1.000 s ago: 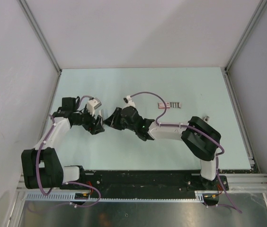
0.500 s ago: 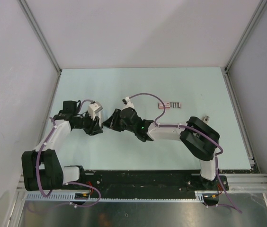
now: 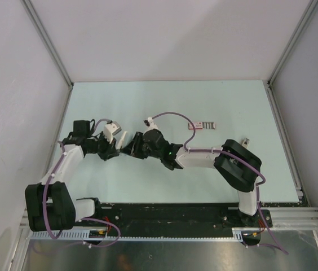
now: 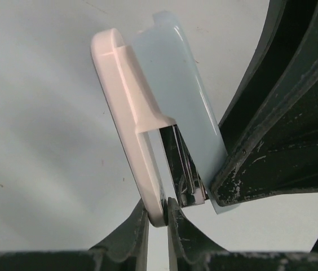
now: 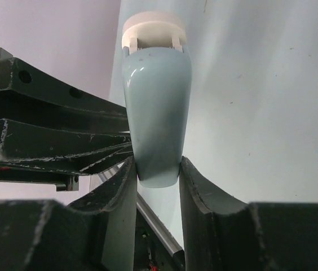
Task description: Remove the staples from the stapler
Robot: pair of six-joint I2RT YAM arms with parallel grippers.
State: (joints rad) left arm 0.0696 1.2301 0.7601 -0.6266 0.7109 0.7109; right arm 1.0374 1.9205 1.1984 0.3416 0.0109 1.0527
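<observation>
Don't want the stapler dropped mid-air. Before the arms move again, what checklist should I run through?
1. Left gripper pinching the white base: ok.
2. Right gripper pinching the blue cover: ok.
3. Base and cover spread apart, metal magazine exposed: ok.
4. Staples left in the magazine: cannot tell.
5. Staple strip on the table lies apart from both arms: ok.

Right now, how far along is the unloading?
Done: the stapler is hinged open, and a strip, possibly staples, lies on the table. In hand: the left gripper pinches the white base, the right gripper clamps the blue cover, baring the metal magazine. Left: emptying the magazine; whether it holds staples is not visible.
</observation>
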